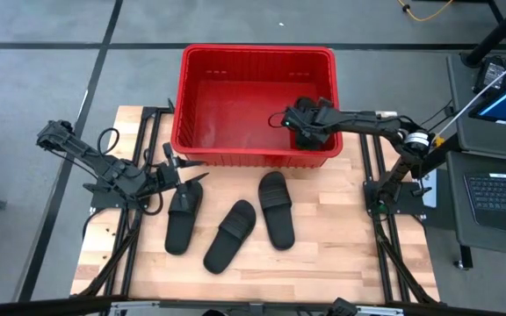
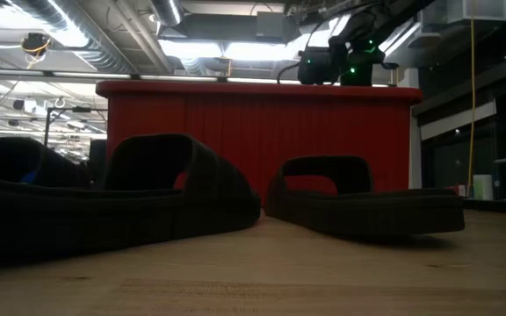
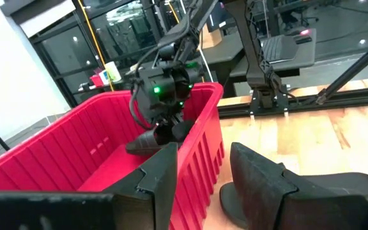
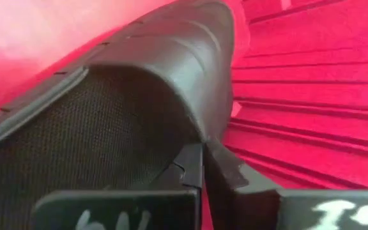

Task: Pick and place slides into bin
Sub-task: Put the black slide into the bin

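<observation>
Bin (image 1: 257,61): large bright red ribbed crate, upright at the desk's far edge. Slides, matte black, wide-strapped: three lie sole-down on the desk just before the bin — left (image 1: 184,216), middle (image 1: 231,234), right (image 1: 277,209). The fourth slide (image 3: 151,141) hangs inside the bin, clamped in my right gripper (image 1: 299,128).

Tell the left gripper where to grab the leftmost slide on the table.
Grip the wide strap of the leftmost slide, coming down from above: it arches off the flat sole, giving the fingers something to close on. The left gripper sits open just beyond that end.
</observation>
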